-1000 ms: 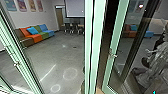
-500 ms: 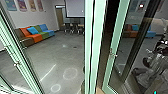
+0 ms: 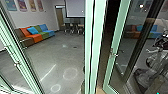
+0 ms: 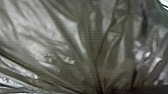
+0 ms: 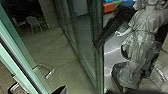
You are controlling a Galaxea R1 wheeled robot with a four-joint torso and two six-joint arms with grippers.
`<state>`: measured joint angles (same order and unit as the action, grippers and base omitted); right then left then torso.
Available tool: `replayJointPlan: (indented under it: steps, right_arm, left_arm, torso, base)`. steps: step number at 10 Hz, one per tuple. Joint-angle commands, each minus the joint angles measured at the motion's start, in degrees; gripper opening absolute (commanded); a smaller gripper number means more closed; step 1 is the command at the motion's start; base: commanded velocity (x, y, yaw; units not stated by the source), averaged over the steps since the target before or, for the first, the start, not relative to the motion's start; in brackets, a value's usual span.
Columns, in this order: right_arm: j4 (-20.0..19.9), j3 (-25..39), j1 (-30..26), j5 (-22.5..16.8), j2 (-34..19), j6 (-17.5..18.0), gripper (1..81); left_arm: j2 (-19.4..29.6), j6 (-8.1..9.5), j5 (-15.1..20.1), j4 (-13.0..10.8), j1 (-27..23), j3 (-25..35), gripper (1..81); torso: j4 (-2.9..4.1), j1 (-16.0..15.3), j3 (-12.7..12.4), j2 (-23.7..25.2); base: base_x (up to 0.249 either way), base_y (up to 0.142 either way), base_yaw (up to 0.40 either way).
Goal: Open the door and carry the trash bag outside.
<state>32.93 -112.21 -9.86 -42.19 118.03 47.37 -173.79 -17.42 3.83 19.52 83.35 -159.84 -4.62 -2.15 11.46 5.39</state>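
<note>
Well, by my reckoning I'm at the door step with the trash bag [image 4: 72,47] along for the trip: it lies right up against my left wrist camera, its pleats drawing together. That gathering suggests my left pincer has it by the neck, though I can't tell whether that pincer is open or closed, and the same goes for my right one.

Ahead of me stands a glass door [image 3: 119,32] in a pale green frame, with a lever handle [image 3: 113,54]. I can't tell how far it is open. My right wrist view takes in a bar handle [image 5: 48,72] and a chair [image 5: 33,23] beyond.

The next move, I judge, calls for making a gap wide enough for body and bag together, with my right arm minding the door. Thin plastic could snag on a handle or get pinched at the frame, so I'd go slowly.
</note>
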Motion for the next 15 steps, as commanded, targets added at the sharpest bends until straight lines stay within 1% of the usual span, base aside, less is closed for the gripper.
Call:
replayJointPlan:
  steps: [1,2,3,4,5,6,7,10,13,15]
  right_arm:
    - [11.90,-11.35,-9.07,5.19,0.39,-6.06,81.1]
    - [12.07,-12.05,-6.80,6.07,0.83,-5.98,81.1]
    - [12.07,-12.92,-5.12,8.52,1.10,-5.89,81.1]
    - [12.34,-13.90,-3.63,9.58,0.92,-5.98,81.1]
    - [12.34,-16.08,-2.65,11.50,0.74,-6.06,81.1]
    - [11.81,-16.45,-1.87,12.74,0.22,-6.06,81.1]
    - [11.81,-15.84,-0.46,13.10,-0.66,-6.06,81.1]
    - [11.11,-13.90,-0.72,13.19,-4.26,-6.06,81.1]
    - [10.93,-9.95,0.95,13.19,-7.77,-5.19,81.1]
    - [9.61,-10.55,1.66,13.19,-8.04,-5.36,81.1]
  left_arm:
    - [0.10,0.28,4.08,0.70,-1.82,-0.12,1.0]
    - [0.10,0.28,4.08,0.79,-1.74,-0.12,1.0]
    - [0.36,0.28,4.08,0.79,-1.65,-0.12,1.0]
    - [0.46,0.28,4.08,0.79,-1.47,-0.12,1.0]
    - [0.46,0.28,4.08,0.79,-1.38,-0.12,1.0]
    - [0.37,0.28,4.08,0.79,-1.38,-0.12,1.0]
    - [0.28,0.37,4.08,0.79,-1.38,-0.12,1.0]
    - [0.46,0.28,4.08,0.79,-1.03,-0.12,1.0]
    - [0.46,0.28,4.08,0.61,-1.04,-0.12,1.0]
    - [0.37,0.19,4.08,0.52,-1.03,-0.12,1.0]
  torso:
    - [0.00,0.00,0.00,0.00]
    - [0.00,0.00,0.00,0.02]
    - [0.00,0.02,0.00,0.02]
    - [0.00,0.02,0.00,0.02]
    - [0.00,0.02,0.00,0.02]
    - [0.00,0.02,0.00,0.02]
    - [0.00,0.02,0.00,0.02]
    - [0.00,-0.05,0.02,0.00]
    - [0.00,-0.05,0.02,0.00]
    - [0.00,-0.05,0.00,0.00]
  base:
    - [0.000,0.000,0.000]
    - [0.000,0.000,0.000]
    - [0.000,0.000,0.000]
    - [0.000,0.000,0.000]
    - [0.000,0.000,0.000]
    - [0.000,0.000,0.000]
    - [0.000,0.000,0.000]
    - [0.000,0.000,0.000]
    - [0.000,0.000,0.000]
    - [0.000,0.000,0.000]
